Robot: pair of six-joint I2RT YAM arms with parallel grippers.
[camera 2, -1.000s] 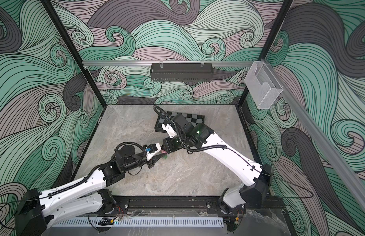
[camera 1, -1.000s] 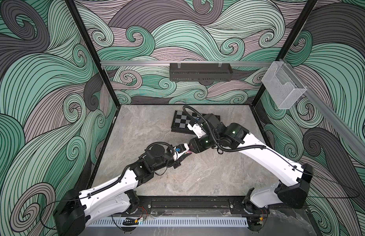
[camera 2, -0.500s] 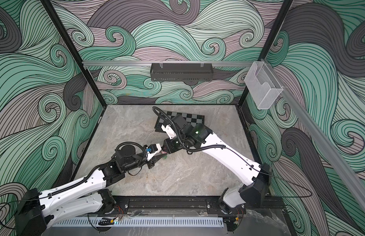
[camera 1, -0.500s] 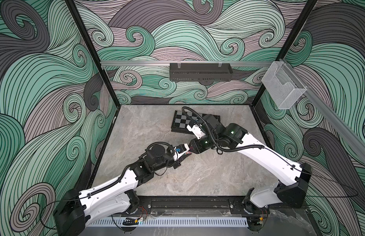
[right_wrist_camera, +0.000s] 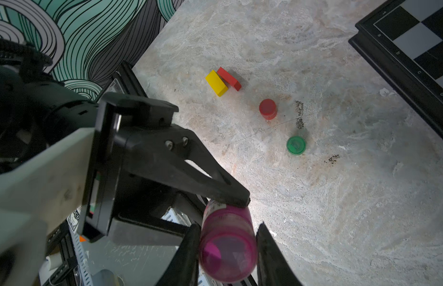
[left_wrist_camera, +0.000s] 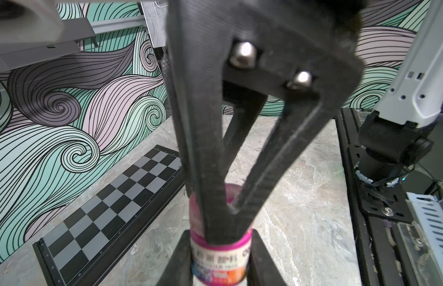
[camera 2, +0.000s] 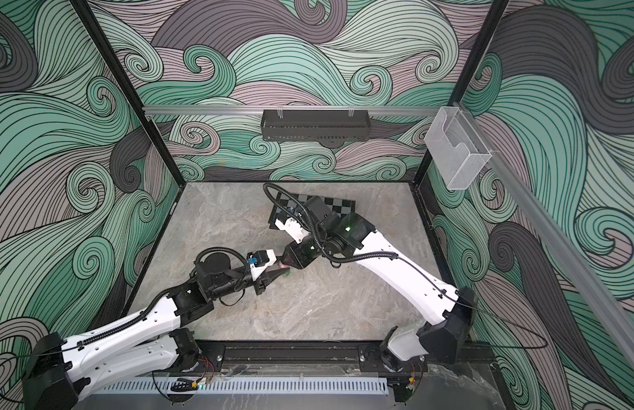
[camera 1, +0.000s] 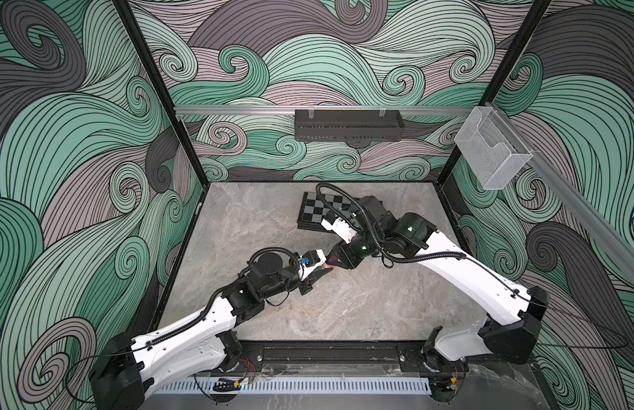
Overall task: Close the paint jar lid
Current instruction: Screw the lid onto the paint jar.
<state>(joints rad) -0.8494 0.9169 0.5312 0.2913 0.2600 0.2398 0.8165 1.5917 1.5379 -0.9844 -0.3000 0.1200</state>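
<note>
Paint jar, a single magenta one, is held up over the table between two grippers: the left gripper is clamped on its labelled end, the right gripper on the other. Below lie one yellow block, one red block, one red cylinder, one green disc and one chessboard.

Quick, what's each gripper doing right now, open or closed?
Left gripper: closed on the paint jar, at its labelled body.
Right gripper: closed on the paint jar's pink end.
</note>
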